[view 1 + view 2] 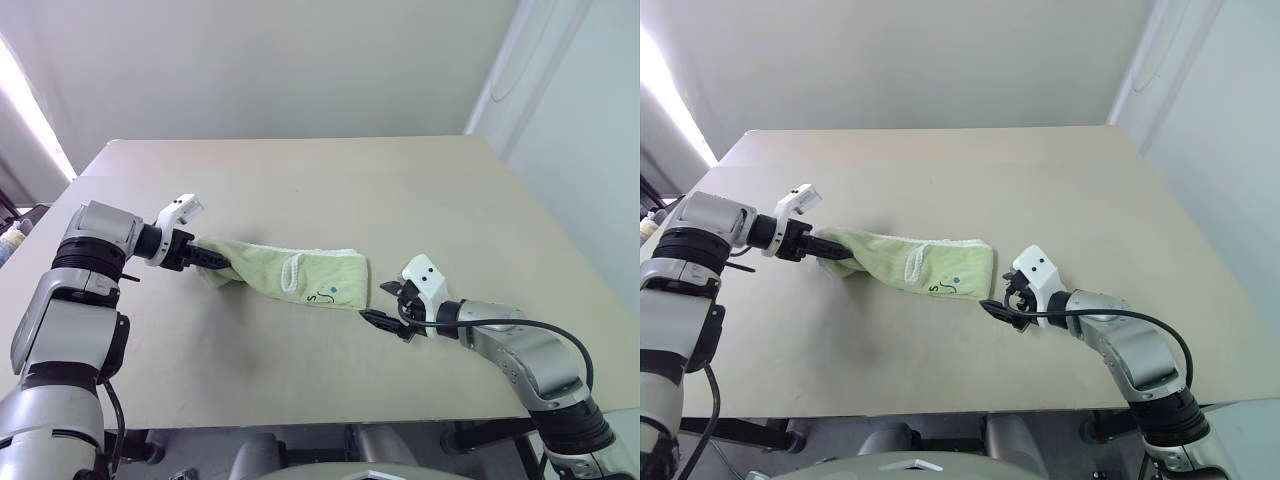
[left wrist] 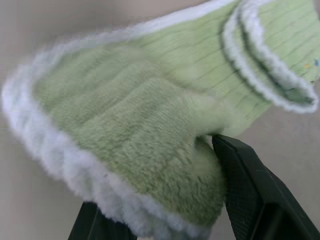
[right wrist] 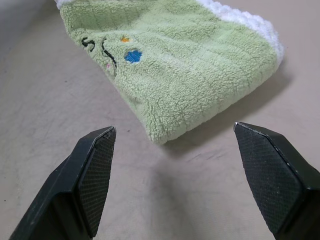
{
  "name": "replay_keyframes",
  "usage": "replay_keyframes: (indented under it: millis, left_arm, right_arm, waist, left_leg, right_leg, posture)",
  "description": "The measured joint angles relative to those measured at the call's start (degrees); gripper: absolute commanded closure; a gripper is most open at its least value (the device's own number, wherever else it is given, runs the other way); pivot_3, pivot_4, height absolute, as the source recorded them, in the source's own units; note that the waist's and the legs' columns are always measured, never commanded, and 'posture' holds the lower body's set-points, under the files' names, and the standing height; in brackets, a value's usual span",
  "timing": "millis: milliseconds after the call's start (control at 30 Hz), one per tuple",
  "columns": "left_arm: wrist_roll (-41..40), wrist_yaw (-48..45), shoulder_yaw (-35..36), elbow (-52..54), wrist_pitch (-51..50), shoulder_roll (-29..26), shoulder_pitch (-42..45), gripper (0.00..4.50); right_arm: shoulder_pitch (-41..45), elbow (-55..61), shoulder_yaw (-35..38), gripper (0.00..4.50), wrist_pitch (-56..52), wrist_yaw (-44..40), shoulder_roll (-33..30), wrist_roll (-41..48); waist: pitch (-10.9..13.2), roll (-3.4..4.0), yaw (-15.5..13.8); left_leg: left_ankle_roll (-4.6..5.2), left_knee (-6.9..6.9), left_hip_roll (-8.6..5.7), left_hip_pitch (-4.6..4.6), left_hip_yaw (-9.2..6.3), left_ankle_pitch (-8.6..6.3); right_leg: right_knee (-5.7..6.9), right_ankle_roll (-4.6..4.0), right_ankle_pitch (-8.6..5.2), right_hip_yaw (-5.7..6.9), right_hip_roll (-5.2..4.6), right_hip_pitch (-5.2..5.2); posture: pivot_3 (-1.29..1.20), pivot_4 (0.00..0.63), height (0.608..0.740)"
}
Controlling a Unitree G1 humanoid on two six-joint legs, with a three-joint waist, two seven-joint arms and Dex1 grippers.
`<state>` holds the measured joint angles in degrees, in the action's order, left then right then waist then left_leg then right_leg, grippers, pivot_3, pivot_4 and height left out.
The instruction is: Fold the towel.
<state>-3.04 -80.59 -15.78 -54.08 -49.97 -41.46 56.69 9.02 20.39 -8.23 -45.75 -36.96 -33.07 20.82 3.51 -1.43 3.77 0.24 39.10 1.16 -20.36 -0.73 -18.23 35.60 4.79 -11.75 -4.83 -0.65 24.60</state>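
Note:
The light-green towel lies as a long folded band across the middle of the table, with whitish edging, a white loop and a dark embroidered mark near its right end. My left gripper is part open at the towel's left end, which is bunched and lifted slightly; in the left wrist view the cloth fills the space between the black fingers. My right gripper stands open just off the towel's right corner, with bare table between its fingers.
The beige table stretches wide behind and in front of the towel. Its front edge runs just below my right arm. A pale wall stands behind, with a bright window strip at the far left.

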Motion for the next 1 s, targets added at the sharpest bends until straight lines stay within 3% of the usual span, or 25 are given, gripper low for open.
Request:
replay_keyframes:
  millis: [233, 333, 500, 600, 733, 900, 1000]
  left_arm:
    - [-2.5, 6.6, 5.8, -1.3, -5.0, 3.2, -3.2, 2.24]
    - [-5.0, 9.7, 10.5, -1.8, -6.5, 3.2, -3.5, 1.63]
    - [-7.5, 5.1, 11.4, 3.2, -8.2, -0.5, -4.9, 0.01]
    - [-7.3, 3.9, 9.8, 4.6, -8.3, -2.5, -6.1, 0.01]
    - [-3.7, 4.3, 6.5, 7.8, 1.1, -6.0, -10.1, 0.01]
    - [3.0, 8.7, 4.8, 10.3, 30.6, -9.4, -16.3, 0.01]
    - [4.9, 8.4, 4.1, 10.3, 40.3, -9.4, -16.6, 0.01]
  right_arm:
    - [0.4, -0.9, -0.9, 0.54, 0.2, -0.1, 0.3, -0.7]
    - [0.5, -0.9, -0.9, 0.54, 0.3, -0.2, 0.3, -0.9]
    - [0.5, -1.0, -0.9, 0.54, 0.6, -0.2, 0.3, -1.1]
    - [0.5, -1.0, -0.9, 0.54, 0.7, -0.3, 0.3, -1.4]
    - [0.7, -1.8, -1.1, 0.54, 1.0, -0.7, 0.4, -1.6]
    - [1.6, -3.1, -2.5, 0.54, 1.8, -1.3, 0.4, -2.4]
    - [2.7, -3.9, -2.9, 0.54, 2.5, -1.5, 0.6, -2.8]
  waist:
    - [0.0, -0.04, 0.2]
    - [0.0, -0.16, 0.2]
    - [0.0, -0.15, 0.3]
    - [0.0, -0.15, 0.2]
    - [0.0, -0.14, 0.2]
    - [0.0, -0.14, -0.2]
    - [0.0, -0.15, -1.3]
  left_leg:
    - [0.00, 0.01, 0.01, 0.05, 0.00, 0.00]
    - [0.00, 0.03, 0.00, 0.05, -0.03, 0.00]
    - [-0.01, 0.03, 0.00, 0.13, -0.01, 0.00]
    - [-0.01, 0.04, 0.00, 0.15, -0.02, 0.00]
    - [-0.01, 0.04, 0.01, 0.15, -0.02, 0.01]
    - [-0.02, 0.04, 0.04, 0.13, 0.00, 0.01]
    - [-0.03, 0.09, 0.02, 0.12, 0.05, 0.01]
  right_leg:
    - [0.13, 0.00, 0.01, 0.00, 0.02, 0.02]
    - [0.30, 0.02, 0.01, 0.01, 0.03, 0.08]
    - [0.41, -0.03, -0.02, 0.00, 0.03, 0.08]
    - [0.43, -0.06, -0.04, 0.01, 0.03, 0.08]
    - [0.44, -0.09, -0.05, 0.00, 0.02, 0.08]
    - [0.43, -0.18, -0.09, 0.01, 0.01, 0.10]
    - [0.43, -0.17, -0.09, 0.00, 0.00, 0.09]
  posture:
    - [0.00, 0.000, 0.712]
    - [0.00, 0.000, 0.712]
    - [0.00, 0.000, 0.712]
    - [0.00, 0.000, 0.712]
    - [0.00, 0.000, 0.712]
    - [0.00, 0.000, 0.712]
    - [0.00, 0.000, 0.712]
